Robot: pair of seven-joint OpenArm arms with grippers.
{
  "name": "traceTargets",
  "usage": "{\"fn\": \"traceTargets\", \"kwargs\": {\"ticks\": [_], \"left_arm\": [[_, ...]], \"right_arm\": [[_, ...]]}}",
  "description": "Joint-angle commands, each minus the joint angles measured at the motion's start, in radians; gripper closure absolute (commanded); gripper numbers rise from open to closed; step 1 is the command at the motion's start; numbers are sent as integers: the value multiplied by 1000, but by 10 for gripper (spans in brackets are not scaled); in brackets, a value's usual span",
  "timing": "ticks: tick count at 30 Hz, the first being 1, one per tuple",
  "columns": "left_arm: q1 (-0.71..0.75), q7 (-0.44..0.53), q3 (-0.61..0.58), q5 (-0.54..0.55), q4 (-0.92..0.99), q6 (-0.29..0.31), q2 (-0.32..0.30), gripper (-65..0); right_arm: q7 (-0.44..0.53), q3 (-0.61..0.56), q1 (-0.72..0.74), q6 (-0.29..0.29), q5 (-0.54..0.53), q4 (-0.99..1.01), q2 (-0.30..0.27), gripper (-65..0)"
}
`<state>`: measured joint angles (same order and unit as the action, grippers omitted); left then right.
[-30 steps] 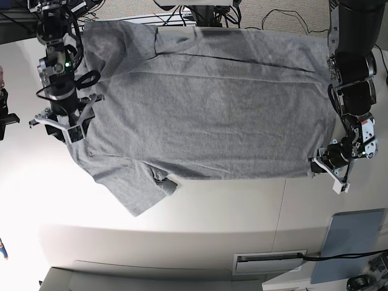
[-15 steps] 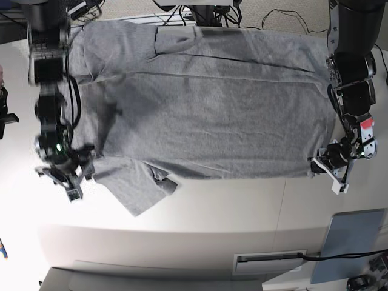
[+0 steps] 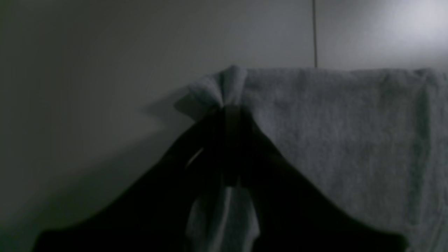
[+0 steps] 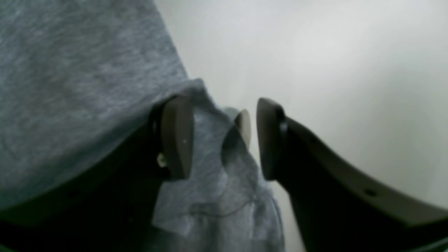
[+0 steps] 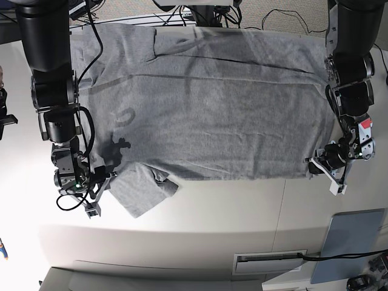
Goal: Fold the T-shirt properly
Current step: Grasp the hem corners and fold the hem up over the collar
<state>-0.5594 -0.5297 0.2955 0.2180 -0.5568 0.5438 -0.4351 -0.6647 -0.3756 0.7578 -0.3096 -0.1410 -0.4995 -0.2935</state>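
The left gripper has its jaws pressed together, while the right gripper holds its jaws apart.

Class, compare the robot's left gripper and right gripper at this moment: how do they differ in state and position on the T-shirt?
The left gripper is shut, pinching a hem corner of the T-shirt; the right gripper is open, with sleeve fabric lying between its jaws. In the base view, left sits on the right side, right on the left. Both work the shirt's near edge.

One T-shirt, grey, spread flat on one white table. Two grippers: left gripper, right gripper. One grey panel near the table's corner. One slotted vent below.
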Motion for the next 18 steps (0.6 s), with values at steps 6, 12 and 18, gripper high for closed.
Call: {"fn": "traceTargets", "kwargs": {"ticks": [6,12,18], "left_arm": [[-20,36,-1,19,-8,26,-12,0],[-19,-18,-1,29,-85,126,-16,0],[-19,-213,-1,200,-187,109,-55,0]], "right_arm": [[-19,-3,-21,-1,18,9,2,-12],[-55,-3,-18,23,18,-98,-1,-12],[-198,-3,-48,37,16,-275,-13,-12]]}}
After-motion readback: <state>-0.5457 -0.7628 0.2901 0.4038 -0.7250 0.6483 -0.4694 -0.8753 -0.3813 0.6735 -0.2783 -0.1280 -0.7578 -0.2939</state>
